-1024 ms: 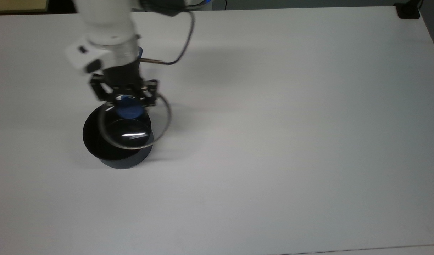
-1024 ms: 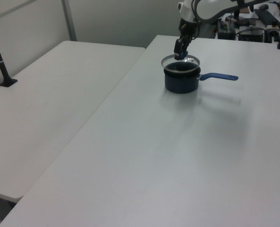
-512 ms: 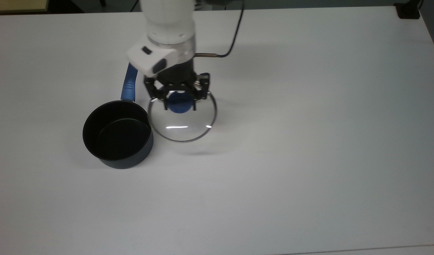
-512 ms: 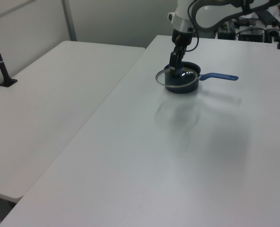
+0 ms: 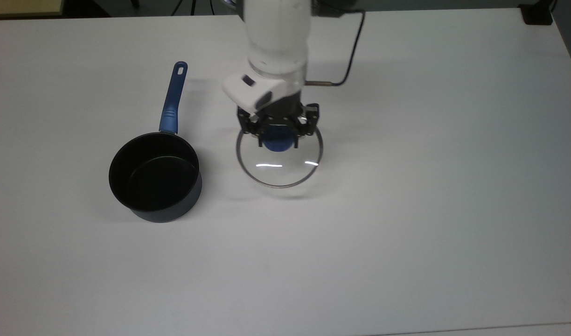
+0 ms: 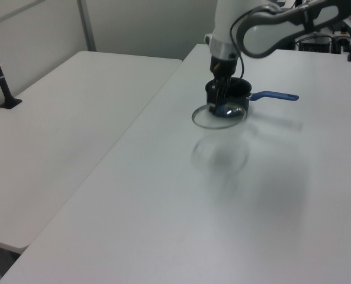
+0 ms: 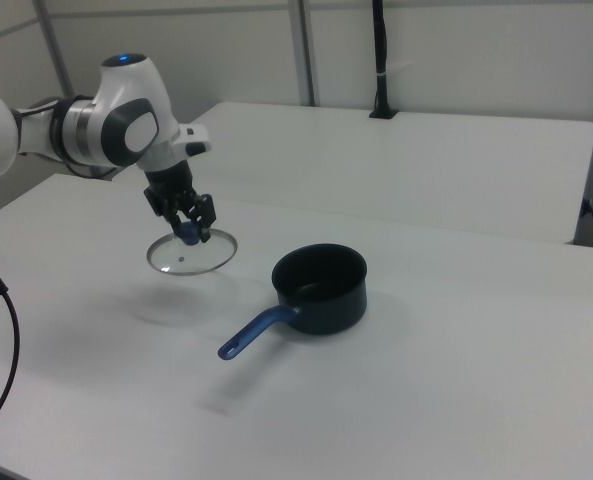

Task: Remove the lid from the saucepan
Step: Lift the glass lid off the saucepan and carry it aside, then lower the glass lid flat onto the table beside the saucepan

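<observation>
The desk [image 5: 407, 233] is carrying the pan [image 5: 155, 177], which is sitting open toward the top view's left. Its long axis is running along the handle [image 5: 172, 100], which is pointing away toward the far edge in the top view and toward the near left in the right view.

The lid [image 5: 279, 158] is hanging in the air just beside the pan, to the top view's right, apart from both pan and desk; its shadow is lying on the desk beneath it. It is hanging close to level, its disc facing down and its knob [image 5: 277, 140] facing up.

The tool [image 5: 278, 127] is clamped on the knob, one finger pressing each side.

Judging from here, the chief risk is the lid slipping out: the knob is round and smooth, the glass is heavy for so small a grip, and any quick swing or tilt could be working it loose. A drop onto the desk could be chipping the glass. Lowering too fast, or letting go while the lid is hanging high, would be causing the same. A return swing could also be knocking the rim against the pan.
</observation>
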### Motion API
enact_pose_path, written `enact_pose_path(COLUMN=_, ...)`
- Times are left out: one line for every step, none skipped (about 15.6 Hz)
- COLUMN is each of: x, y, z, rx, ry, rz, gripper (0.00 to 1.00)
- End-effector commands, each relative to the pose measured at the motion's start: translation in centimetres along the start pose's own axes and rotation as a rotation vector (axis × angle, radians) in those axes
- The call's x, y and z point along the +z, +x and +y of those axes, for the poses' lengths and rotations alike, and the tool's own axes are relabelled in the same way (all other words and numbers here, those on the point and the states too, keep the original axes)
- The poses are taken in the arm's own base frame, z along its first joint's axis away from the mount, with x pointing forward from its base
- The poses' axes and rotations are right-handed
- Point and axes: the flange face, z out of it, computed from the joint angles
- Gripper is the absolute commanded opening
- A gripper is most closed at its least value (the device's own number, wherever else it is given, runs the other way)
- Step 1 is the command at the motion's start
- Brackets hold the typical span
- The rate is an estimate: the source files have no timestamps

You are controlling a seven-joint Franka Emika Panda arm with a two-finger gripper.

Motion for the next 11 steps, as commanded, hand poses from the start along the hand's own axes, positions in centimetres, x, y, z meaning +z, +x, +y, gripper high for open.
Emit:
enact_pose_path(x=1.5, y=0.1, z=-1.8, rx=0.029, ry=-0.001, rz=0.012, gripper=0.58)
enact_pose_path(x=2.2, y=0.2, z=-2.0, rx=0.039, ry=-0.006, rz=0.015, gripper=0.58)
enact_pose_path(x=3.0, y=0.2, z=-2.9, rx=0.036, ry=-0.013, rz=0.021, gripper=0.58)
enact_pose_path(x=3.5, y=0.3, z=-3.5, rx=0.032, ry=-0.020, rz=0.031, gripper=0.58)
enact_pose_path(x=4.2, y=0.4, z=-3.6, rx=0.043, ry=-0.024, rz=0.041, gripper=0.59)
enact_pose_path(x=4.3, y=0.4, z=-3.7, rx=0.045, ry=-0.025, rz=0.041, gripper=0.59)
enact_pose_path(x=4.5, y=0.4, z=-3.7, rx=0.044, ry=-0.027, rz=0.042, gripper=0.59)
enact_pose_path(x=5.1, y=0.4, z=-3.8, rx=0.042, ry=-0.031, rz=0.035, gripper=0.59)
enact_pose_path(x=5.4, y=0.4, z=-3.8, rx=0.041, ry=-0.033, rz=0.031, gripper=0.59)
enact_pose_path(x=6.1, y=0.3, z=-4.0, rx=0.038, ry=-0.038, rz=0.022, gripper=0.59)
enact_pose_path(x=6.7, y=0.3, z=-4.1, rx=0.036, ry=-0.042, rz=0.016, gripper=0.59)
